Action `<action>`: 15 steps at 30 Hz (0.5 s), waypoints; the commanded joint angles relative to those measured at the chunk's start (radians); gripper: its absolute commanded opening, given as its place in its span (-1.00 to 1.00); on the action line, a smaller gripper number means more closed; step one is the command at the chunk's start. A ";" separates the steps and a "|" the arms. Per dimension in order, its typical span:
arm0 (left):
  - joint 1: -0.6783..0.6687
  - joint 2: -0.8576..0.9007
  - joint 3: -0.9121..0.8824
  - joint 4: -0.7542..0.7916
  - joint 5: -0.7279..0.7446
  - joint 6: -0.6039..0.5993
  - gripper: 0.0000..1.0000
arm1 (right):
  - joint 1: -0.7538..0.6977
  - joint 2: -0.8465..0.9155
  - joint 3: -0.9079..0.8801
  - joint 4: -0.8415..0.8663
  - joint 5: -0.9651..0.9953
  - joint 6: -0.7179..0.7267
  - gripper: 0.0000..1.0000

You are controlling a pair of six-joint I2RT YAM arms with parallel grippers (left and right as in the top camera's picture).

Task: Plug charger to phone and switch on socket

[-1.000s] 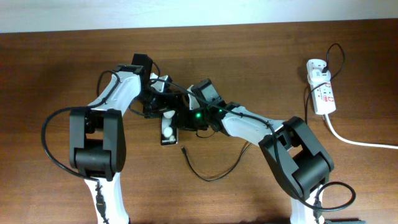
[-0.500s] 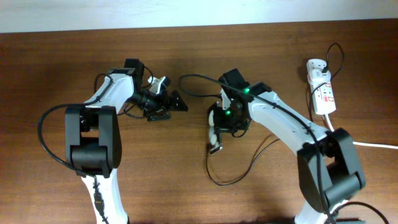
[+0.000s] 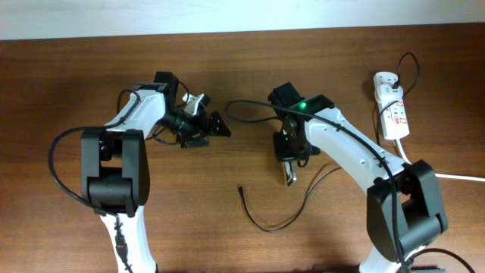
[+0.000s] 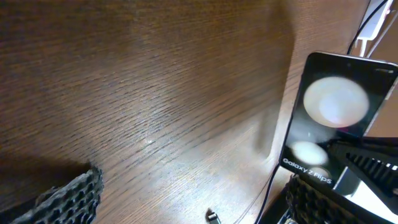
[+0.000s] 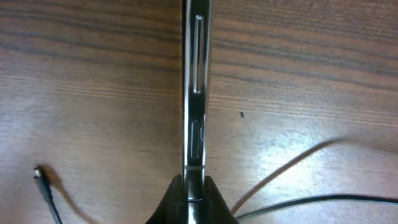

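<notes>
Phone: one, overhead, held on edge in right gripper; one charger, tip loose nearby; one socket, well apart. Left wrist: left gripper wide, empty. Right wrist: fingers pinch the phone's thin edge.

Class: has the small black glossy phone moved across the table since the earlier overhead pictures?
Yes: the phone went right, nearer the fixed white power strip.

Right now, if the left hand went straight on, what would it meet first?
Probably the bare table top; the left hand aims roughly at it, with the phone off to the right, though depth is unclear.
</notes>
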 commanded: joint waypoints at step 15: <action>-0.031 0.013 -0.011 0.002 -0.034 0.019 0.98 | 0.002 0.007 -0.135 0.097 0.006 -0.006 -0.74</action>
